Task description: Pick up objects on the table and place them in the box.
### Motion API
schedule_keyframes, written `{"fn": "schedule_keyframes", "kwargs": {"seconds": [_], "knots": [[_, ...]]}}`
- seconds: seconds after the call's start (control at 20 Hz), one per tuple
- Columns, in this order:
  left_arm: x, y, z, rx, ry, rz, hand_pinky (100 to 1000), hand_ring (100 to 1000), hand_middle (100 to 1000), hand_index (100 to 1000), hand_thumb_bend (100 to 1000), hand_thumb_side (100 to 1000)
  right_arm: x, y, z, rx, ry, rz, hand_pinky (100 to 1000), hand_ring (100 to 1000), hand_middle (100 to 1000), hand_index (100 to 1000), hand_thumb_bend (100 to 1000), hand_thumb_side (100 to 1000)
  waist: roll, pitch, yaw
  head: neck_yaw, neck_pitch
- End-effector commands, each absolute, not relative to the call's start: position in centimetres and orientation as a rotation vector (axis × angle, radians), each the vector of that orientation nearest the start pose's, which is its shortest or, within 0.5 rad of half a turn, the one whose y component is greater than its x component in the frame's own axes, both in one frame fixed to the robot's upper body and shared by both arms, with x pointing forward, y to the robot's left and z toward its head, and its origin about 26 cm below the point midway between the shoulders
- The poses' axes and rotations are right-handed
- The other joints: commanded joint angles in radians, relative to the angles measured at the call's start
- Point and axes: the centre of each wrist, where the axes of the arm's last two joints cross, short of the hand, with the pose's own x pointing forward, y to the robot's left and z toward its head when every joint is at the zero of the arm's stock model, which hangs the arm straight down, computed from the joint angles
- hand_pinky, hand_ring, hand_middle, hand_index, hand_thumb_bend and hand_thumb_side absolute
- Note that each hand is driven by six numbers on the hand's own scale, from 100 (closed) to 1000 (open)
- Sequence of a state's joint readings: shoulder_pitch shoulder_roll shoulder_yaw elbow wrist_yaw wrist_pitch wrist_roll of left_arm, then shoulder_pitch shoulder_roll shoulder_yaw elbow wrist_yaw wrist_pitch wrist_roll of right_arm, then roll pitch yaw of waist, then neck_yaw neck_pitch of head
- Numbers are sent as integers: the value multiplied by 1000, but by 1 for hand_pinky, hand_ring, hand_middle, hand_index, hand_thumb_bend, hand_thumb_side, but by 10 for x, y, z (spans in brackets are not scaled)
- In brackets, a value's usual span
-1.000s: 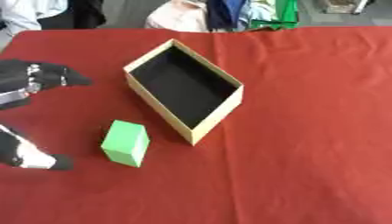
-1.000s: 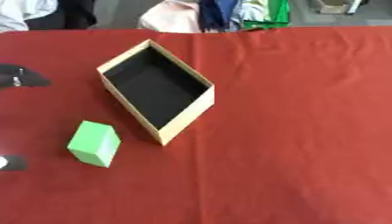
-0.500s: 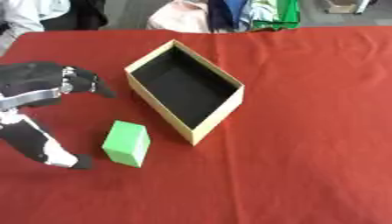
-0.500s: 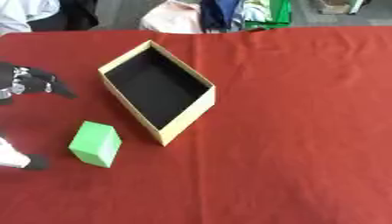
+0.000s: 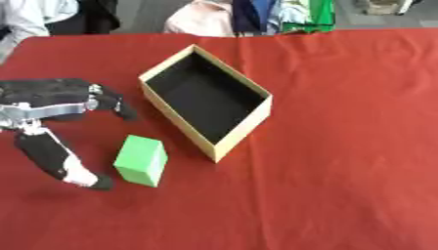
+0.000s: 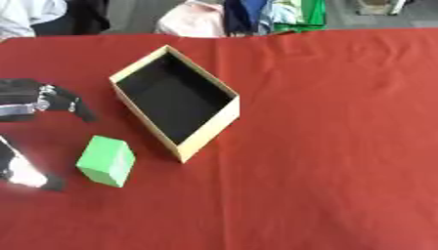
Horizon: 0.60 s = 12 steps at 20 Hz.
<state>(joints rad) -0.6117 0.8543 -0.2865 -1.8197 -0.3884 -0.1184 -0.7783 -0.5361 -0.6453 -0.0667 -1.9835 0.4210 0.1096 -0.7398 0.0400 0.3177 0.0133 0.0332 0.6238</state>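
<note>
A green block [image 5: 142, 160] lies on the red tablecloth, just left of the near corner of an open tan box [image 5: 205, 99] with a black, empty inside. My left hand [image 5: 53, 102] comes in from the left and hangs open, level with the block. Its fingers [image 5: 109, 100] reach toward the box and its thumb [image 5: 61, 161] points down beside the block's left side, a small gap apart. The block lies just ahead of the thumb and finger tips and nothing touches it. My right hand shows in no view.
The red table [image 5: 342, 146] stretches wide to the right of the box. Clothing and bags [image 5: 248, 14] lie beyond the far edge.
My left hand has moved rightward into view toward the green block, its thumb now close beside the block. The block and the box have stayed put.
</note>
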Motion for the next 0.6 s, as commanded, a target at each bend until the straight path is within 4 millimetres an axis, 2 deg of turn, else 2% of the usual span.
{"fn": "schedule_keyframes", "kwargs": {"seconds": [0.05, 0.6], "knots": [[339, 275, 278, 578, -1425, -1985, 851, 807, 739, 888, 658, 489, 298, -294, 316, 1501, 2961, 190, 772, 721, 756, 740, 100, 100, 13, -32, -2, 6, 1], [355, 267, 265, 589, -1371, -2018, 858, 824, 766, 914, 663, 489, 298, -294, 315, 1501, 2968, 198, 772, 719, 756, 735, 100, 100, 12, -28, -6, 10, 1]]}}
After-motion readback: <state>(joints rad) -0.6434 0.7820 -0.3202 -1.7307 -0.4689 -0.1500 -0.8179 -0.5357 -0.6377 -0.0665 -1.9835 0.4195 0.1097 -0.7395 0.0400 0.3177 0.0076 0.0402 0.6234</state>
